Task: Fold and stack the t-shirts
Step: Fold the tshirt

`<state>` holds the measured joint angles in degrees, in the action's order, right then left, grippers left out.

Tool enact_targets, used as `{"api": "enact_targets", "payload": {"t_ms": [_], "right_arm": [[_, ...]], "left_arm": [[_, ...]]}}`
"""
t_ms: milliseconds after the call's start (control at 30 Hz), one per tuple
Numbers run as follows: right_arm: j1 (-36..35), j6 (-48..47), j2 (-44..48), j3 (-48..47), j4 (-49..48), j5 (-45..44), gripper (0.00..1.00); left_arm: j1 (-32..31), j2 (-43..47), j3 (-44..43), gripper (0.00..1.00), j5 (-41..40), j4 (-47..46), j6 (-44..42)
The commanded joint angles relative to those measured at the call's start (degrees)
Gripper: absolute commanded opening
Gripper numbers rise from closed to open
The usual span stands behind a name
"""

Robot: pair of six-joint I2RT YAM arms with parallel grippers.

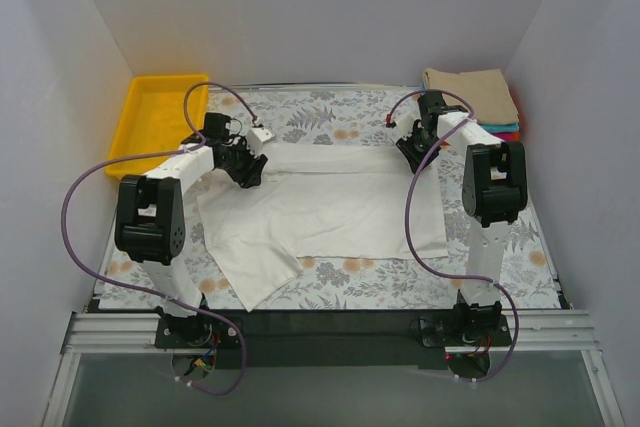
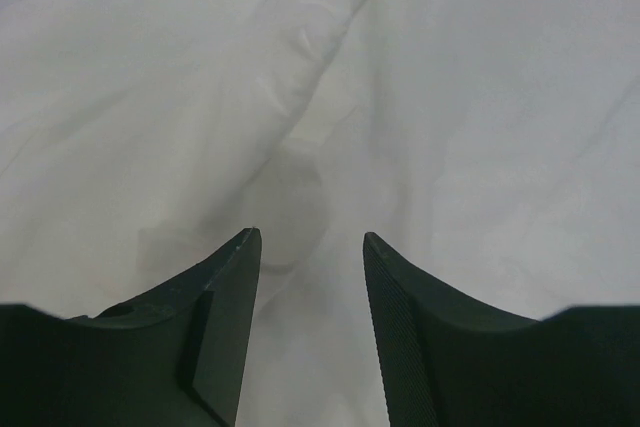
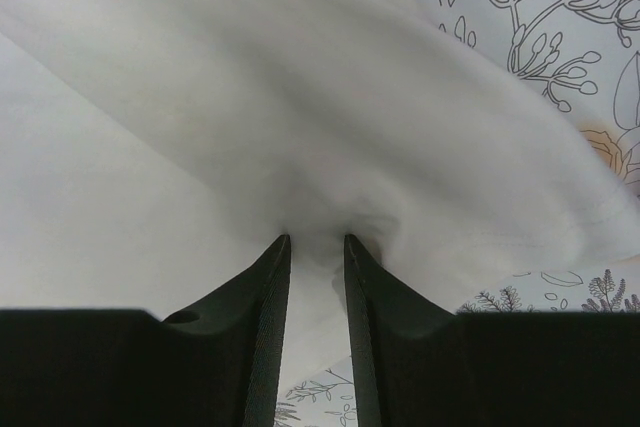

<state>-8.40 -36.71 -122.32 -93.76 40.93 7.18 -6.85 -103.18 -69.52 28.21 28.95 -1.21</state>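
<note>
— Ridged black fingers first: how does the right gripper (image 3: 317,239) stand?
— Nearly closed, with the white t-shirt (image 3: 250,127) below and nothing nipped between them.
— And the left gripper (image 2: 308,239)?
— Parted wide over soft, creased cloth, gripping nothing. I cannot tell whether the tips touch it.
— Where is the shirt?
— Flat mid-table on the floral table cover (image 1: 340,292). Beyond, a folded tan t-shirt (image 1: 470,87) tops a stack whose lower layers are mostly hidden. A glossy yellow tray (image 1: 150,107) sits far left.

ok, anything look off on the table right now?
Only the white t-shirt: it lies crooked, its near-left part flaring out diagonally. The folded stack at far right looks tidy; nothing spilled or torn.
</note>
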Motion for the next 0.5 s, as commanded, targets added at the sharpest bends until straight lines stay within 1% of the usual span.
{"api": "enact_targets", "payload": {"t_ms": [0, 67, 133, 233, 267, 467], "right_arm": [[0.14, -1.00, 0.68, -0.64, 0.82, -1.29, 0.29], [0.14, -0.82, 0.77, -1.08, 0.91, -0.85, 0.29], [0.14, -0.56, 0.77, -1.52, 0.82, -0.85, 0.29], [0.14, -0.56, 0.68, -1.61, 0.91, -0.76, 0.29], [0.14, -0.56, 0.59, -1.69, 0.91, -1.03, 0.29], [0.06, -0.56, 0.59, -1.69, 0.91, -1.03, 0.29]], "left_arm": [[-2.46, 3.07, 1.57, 0.42, 1.24, -0.64, -4.85], [-3.34, 1.85, 0.79, 0.39, 1.15, -0.91, -4.50], [-3.69, 0.88, 0.00, 0.38, 0.89, -1.44, -3.89], [-4.66, -1.23, -0.71, 0.38, -1.30, -3.02, -3.44], [-4.92, -2.98, -1.06, 0.39, -3.40, -3.98, -3.27], [-5.10, -4.75, -1.06, 0.39, -6.14, -6.27, -2.83]]}}
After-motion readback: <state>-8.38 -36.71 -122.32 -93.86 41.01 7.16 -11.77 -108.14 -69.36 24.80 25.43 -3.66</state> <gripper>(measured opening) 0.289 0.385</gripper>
